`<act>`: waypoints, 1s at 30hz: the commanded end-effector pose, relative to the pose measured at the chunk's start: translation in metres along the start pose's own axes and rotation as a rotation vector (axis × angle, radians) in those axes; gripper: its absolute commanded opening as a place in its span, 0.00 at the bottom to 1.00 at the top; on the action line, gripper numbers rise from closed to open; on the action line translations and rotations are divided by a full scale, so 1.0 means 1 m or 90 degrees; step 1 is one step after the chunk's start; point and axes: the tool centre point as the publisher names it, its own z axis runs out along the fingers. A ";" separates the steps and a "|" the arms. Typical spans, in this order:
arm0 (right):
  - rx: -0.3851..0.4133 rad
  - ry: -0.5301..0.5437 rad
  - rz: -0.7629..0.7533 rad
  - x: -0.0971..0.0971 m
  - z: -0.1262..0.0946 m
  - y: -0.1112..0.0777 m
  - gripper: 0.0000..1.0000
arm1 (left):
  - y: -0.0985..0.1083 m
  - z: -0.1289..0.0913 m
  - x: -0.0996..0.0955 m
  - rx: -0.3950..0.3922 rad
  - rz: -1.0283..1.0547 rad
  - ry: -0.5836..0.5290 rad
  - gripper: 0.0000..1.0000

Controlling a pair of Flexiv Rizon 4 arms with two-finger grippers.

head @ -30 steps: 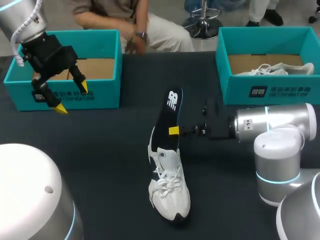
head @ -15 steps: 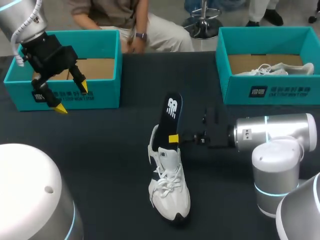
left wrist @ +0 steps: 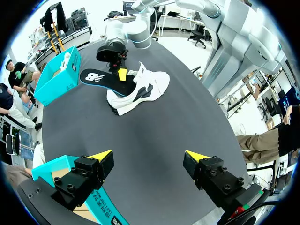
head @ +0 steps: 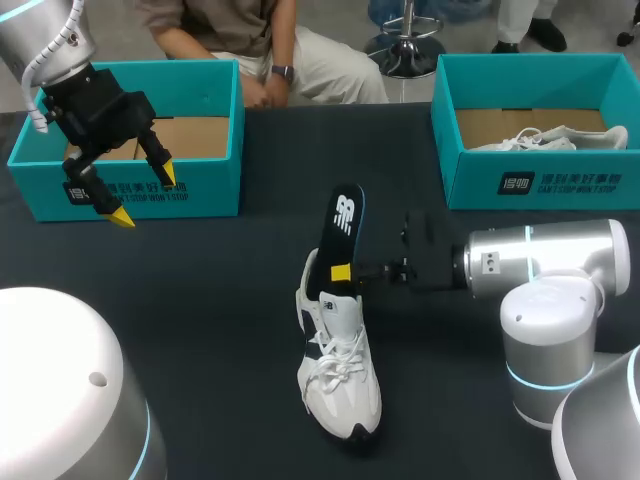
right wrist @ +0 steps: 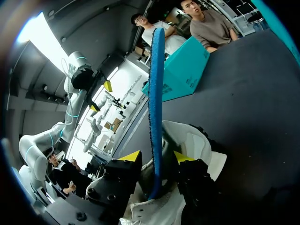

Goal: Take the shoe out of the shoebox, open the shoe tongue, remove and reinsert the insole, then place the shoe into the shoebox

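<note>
One white shoe [head: 340,372], dark insole [head: 341,235] half inside

The left arm comes in at the far left corner, its gripper [head: 143,194] held high and tilted downward, the fingers [left wrist: 101,154] spread wide with nothing between them. The right arm lies low and level, reaching in from the right, its gripper [head: 341,272] open around the upright insole [head: 343,225].
</note>
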 end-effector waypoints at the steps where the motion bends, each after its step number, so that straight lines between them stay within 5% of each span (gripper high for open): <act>1: 0.007 -0.005 -0.003 0.001 0.002 0.006 0.47 | 0.000 0.000 0.000 -0.002 0.000 0.000 1.00; 11: 0.008 -0.010 -0.025 0.008 0.000 0.017 0.38 | 0.000 0.000 0.000 -0.002 0.000 0.000 1.00; 13: 0.009 -0.012 -0.028 0.008 -0.001 0.019 0.31 | 0.000 0.000 0.000 -0.002 0.000 0.000 1.00; 16: 0.010 -0.014 -0.029 0.007 -0.002 0.021 0.02 | 0.000 0.000 0.000 -0.002 0.000 0.000 1.00; 30: 0.018 -0.010 -0.015 0.003 0.001 0.012 0.00 | 0.000 0.000 0.000 -0.002 0.000 0.000 1.00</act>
